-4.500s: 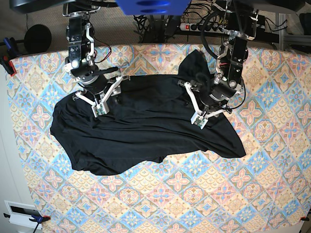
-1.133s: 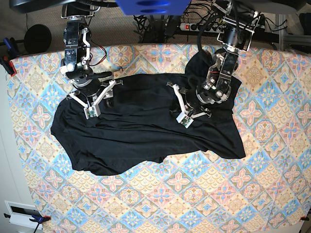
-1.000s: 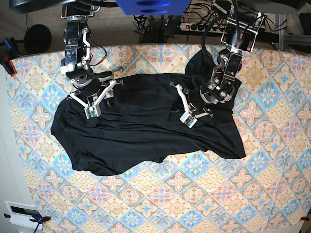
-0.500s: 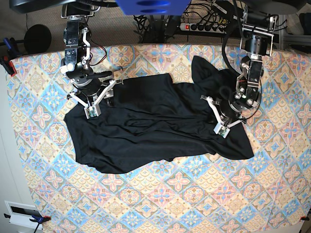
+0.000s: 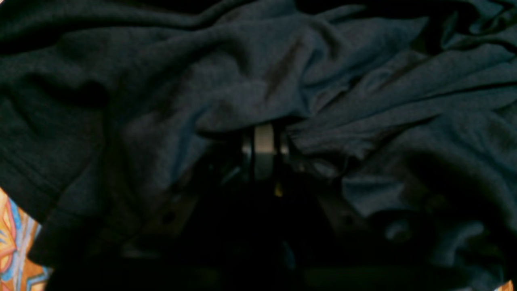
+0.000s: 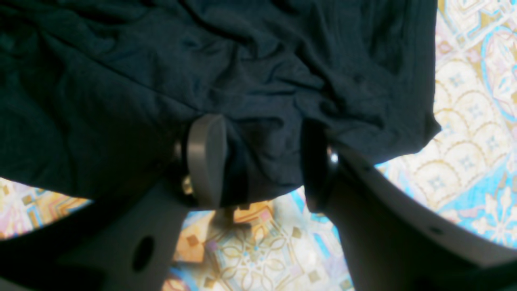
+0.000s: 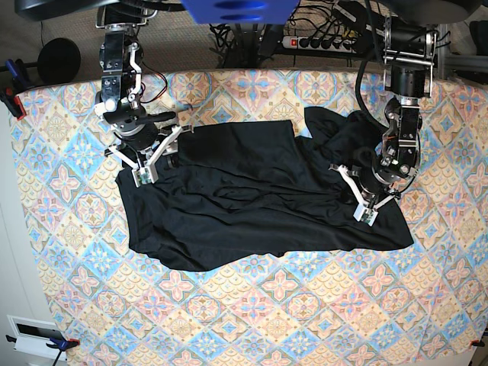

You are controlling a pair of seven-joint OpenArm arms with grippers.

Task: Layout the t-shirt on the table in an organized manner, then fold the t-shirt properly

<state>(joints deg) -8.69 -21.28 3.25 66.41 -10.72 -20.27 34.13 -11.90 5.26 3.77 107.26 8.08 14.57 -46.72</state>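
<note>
Base: patterned table [image 7: 305, 320]; cables [image 7: 320, 38] behind

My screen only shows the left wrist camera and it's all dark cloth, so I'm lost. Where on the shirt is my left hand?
Observer: The left hand is on the shirt near its end, on the right side of the base view.
Operator: What's my other hand doing?
Observer: The right hand is open, with its fingers above the shirt near its edge.
Operator: Is the shirt flat?
Observer: No. It's spread across the table but wrinkled, with a bunched lump near the left hand.
</note>
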